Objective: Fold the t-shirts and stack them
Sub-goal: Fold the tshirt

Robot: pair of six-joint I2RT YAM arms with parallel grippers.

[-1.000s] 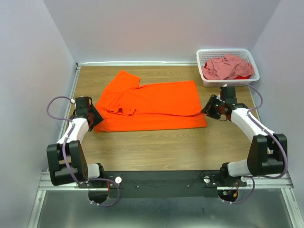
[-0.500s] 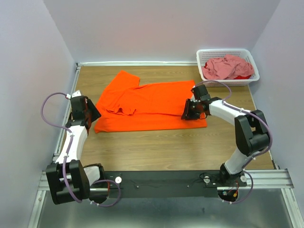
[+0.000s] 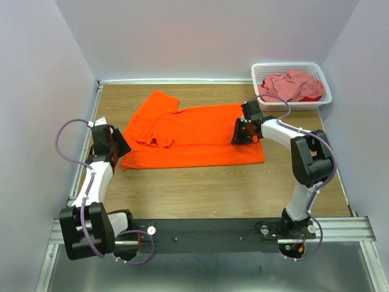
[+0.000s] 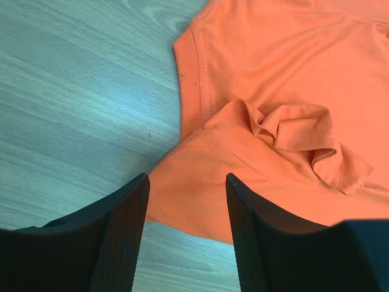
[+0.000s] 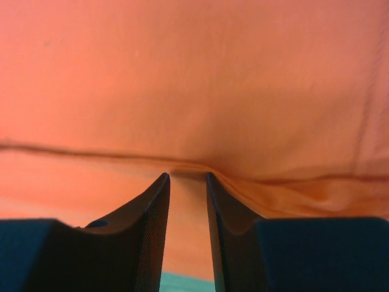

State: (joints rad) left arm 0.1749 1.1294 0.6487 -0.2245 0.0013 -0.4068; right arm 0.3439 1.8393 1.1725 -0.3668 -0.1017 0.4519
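To fold the orange t-shirt [image 3: 194, 137] lying flat mid-worktop, we hang our left gripper [image 4: 186, 182] half open and empty over its corner near the left edge, and we set our right gripper [image 5: 186, 177] nearly closed at a fold, though we cannot tell if it grips.

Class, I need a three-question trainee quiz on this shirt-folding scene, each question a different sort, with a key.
1. True or false: the dusty pink cloth t-shirt lies in the white plastic lattice basket.
2. The left gripper has its jaws: A open, B shut on cloth, C out of view.
3. On what surface does the bright orange cloth t-shirt lie?
Key: 1 true; 2 A; 3 the brown wooden table.
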